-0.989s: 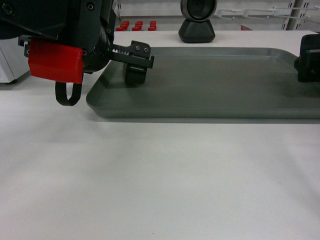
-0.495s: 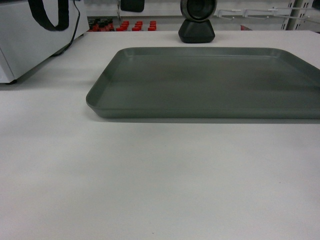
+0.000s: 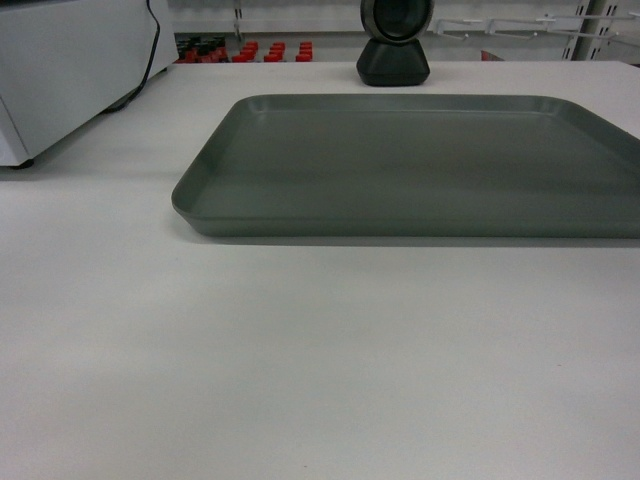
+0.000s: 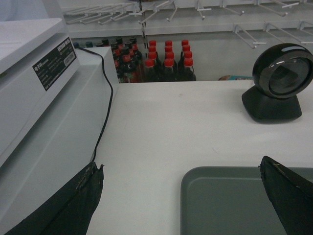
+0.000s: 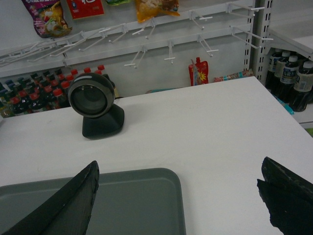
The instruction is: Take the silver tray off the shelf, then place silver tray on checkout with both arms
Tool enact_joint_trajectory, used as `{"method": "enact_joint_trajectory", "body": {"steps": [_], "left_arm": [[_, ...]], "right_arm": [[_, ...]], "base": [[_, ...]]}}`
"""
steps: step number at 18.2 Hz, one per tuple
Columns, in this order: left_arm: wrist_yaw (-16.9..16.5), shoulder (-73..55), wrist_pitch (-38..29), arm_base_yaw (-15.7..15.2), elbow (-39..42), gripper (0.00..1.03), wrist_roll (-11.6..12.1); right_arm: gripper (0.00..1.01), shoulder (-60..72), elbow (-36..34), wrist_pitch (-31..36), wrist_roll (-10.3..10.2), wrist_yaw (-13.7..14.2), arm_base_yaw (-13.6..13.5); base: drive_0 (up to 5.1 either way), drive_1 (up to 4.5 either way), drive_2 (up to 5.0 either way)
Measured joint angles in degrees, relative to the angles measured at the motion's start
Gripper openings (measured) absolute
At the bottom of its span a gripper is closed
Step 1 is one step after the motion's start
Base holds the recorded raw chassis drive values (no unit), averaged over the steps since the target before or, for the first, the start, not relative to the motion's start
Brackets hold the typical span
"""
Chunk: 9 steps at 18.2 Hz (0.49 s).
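The silver tray (image 3: 400, 160) lies flat on the white checkout (image 3: 300, 360), with its right end cut off by the head view's edge. Neither gripper shows in the head view. In the left wrist view my left gripper (image 4: 181, 164) is open above the counter. The tray's far left corner (image 4: 225, 205) lies below, between its fingers and untouched. In the right wrist view my right gripper (image 5: 179, 164) is also open above the tray's far right corner (image 5: 132, 205), holding nothing. A white shelf (image 5: 293, 40) stands at the far right over bottles.
A black round scanner (image 3: 394, 45) stands on the counter just behind the tray. A white machine (image 3: 60, 70) with a black cable (image 4: 105, 112) sits on the left. Red-capped bottles (image 4: 166, 61) and peg hooks (image 5: 146, 46) line the back wall.
A second ago my left gripper was at the tray's left rim and my right at its right end. Both have let go and risen out of the head view. The tray stayed put.
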<state>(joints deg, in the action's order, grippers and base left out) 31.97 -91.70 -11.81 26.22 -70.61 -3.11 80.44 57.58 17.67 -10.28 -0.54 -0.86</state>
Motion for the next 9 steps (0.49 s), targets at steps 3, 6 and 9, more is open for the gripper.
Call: {"method": "enact_joint_trajectory", "body": {"steps": [3, 6, 9], "left_arm": [[-6.62, 5.11, -10.25, -1.75, 6.05, 0.84, 1.38], [-12.48, 16.61, -20.04, -7.06, 23.39, 0.56, 2.1], [-16.17, 22.38, -24.04, -11.13, 36.74, 0.28, 2.1]], "right_arm": [[0.77, -6.03, -7.82, 9.18, 6.16, 0.33, 0.57], [0.47, -13.25, -20.61, 14.4, 9.01, 0.59, 0.92], [0.2, -17.81, -30.25, 17.2, 9.84, 0.55, 0.87]], "base": [[0.0, 0.0, 0.0], [0.0, 0.0, 0.0], [0.0, 0.0, 0.0]]}}
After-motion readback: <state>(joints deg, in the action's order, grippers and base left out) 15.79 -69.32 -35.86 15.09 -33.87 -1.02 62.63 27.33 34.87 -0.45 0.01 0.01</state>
